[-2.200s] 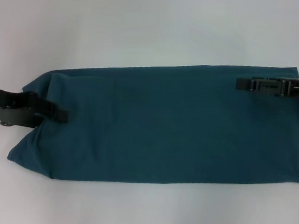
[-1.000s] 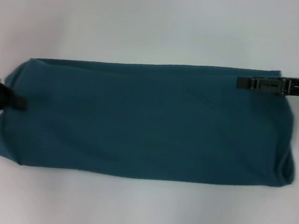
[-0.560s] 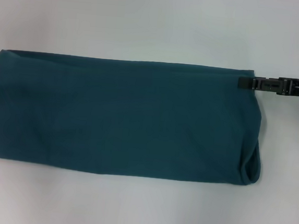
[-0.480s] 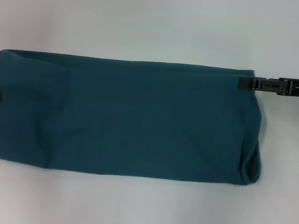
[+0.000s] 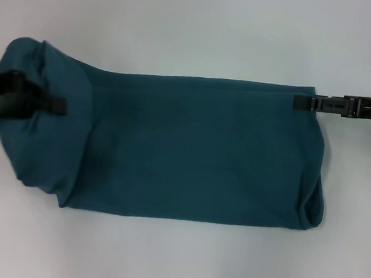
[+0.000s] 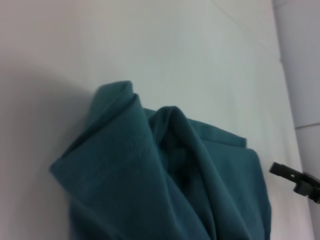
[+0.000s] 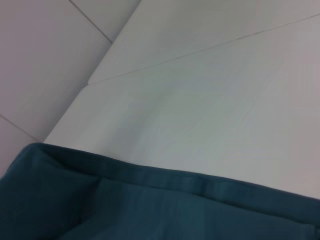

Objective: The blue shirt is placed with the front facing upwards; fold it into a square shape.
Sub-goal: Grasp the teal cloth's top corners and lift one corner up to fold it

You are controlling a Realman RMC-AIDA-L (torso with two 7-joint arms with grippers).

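The blue shirt (image 5: 191, 149) lies folded into a long band, its left end raised and bunched.

The blue shirt (image 5: 191, 152) lies on the table (image 5: 195, 29), between both tools

Plain white counter (image 5: 195, 29), smooth and matte, with a thin seam line visible in the right wrist view. Directly on it, the blue shirt (image 5: 197, 153), folded into a long band lying crosswise, plain teal side up, left end lifted and bunched.
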